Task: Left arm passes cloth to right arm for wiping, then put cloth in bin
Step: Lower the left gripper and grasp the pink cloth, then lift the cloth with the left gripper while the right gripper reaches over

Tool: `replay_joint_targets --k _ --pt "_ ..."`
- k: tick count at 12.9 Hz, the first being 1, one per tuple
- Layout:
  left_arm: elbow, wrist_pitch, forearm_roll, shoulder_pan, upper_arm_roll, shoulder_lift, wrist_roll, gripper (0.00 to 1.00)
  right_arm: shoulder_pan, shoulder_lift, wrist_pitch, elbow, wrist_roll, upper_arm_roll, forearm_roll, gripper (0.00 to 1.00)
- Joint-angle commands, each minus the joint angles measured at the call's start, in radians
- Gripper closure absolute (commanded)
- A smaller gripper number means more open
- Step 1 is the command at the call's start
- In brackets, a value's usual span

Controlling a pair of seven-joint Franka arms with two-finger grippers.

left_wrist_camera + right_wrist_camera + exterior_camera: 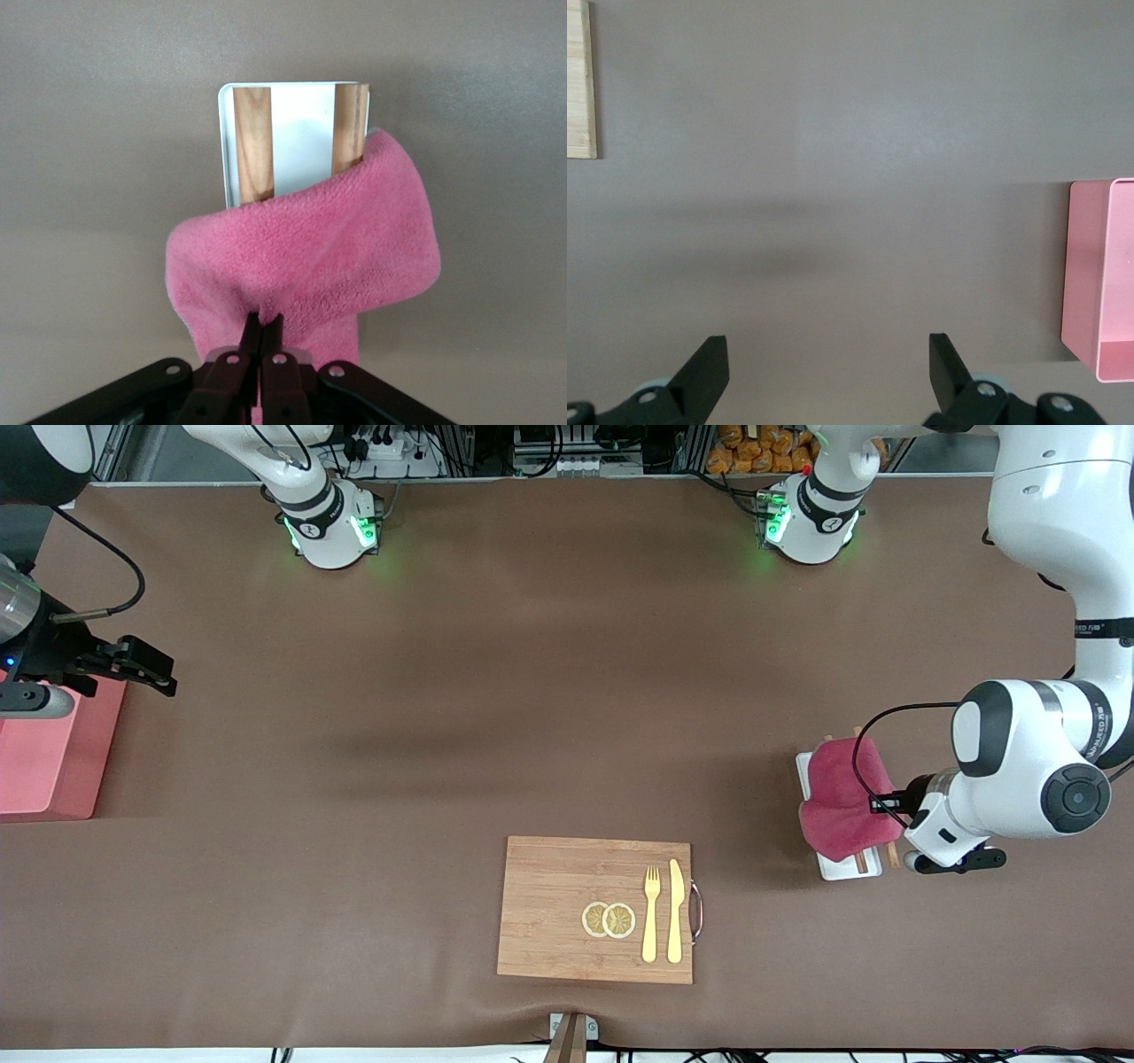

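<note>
The crimson-pink cloth (842, 797) lies bunched over the narrow white tray (837, 865) at the left arm's end of the table. My left gripper (889, 805) is shut on a fold at the cloth's edge. In the left wrist view the fingers (252, 332) pinch the cloth (310, 257), which covers part of the tray (301, 133). My right gripper (162, 673) is open and empty over the bare table beside the salmon-pink bin (53, 753), where the right arm waits. The right wrist view shows the gripper (828, 354) with jaws wide apart and the bin (1099, 274).
Two wooden strips (255, 142) lie on the white tray. A wooden board (558, 908) near the front camera carries two lemon slices (609, 919), a yellow fork (651, 912) and a knife (675, 908). Its corner (580, 80) shows in the right wrist view.
</note>
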Motion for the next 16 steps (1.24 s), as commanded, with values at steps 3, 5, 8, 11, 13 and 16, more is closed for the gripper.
replay_joint_targets --k 3,5,8,11,13,16 --pt "0.005 -0.005 -0.002 0.000 -0.004 -0.015 0.001 1.00 0.009 0.003 -0.033 0.028 0.089 0.015 0.020 0.00" --pt "0.003 -0.011 -0.004 0.000 -0.007 -0.041 0.010 1.00 0.031 0.001 -0.058 0.028 0.198 0.017 0.022 0.00" --pt "0.005 -0.026 -0.013 0.005 -0.044 -0.083 -0.004 1.00 0.039 0.000 -0.070 0.028 0.220 0.017 0.022 0.00" --pt "0.006 -0.037 -0.016 0.005 -0.102 -0.122 -0.017 1.00 0.045 -0.003 -0.089 0.031 0.273 0.017 0.071 0.00" --pt "0.011 -0.045 -0.016 0.006 -0.162 -0.139 -0.113 1.00 0.043 -0.002 -0.119 0.031 0.433 0.015 0.173 0.00" --pt "0.020 -0.045 -0.019 0.006 -0.289 -0.150 -0.328 1.00 0.045 0.006 -0.165 0.022 0.711 0.012 0.348 0.00"
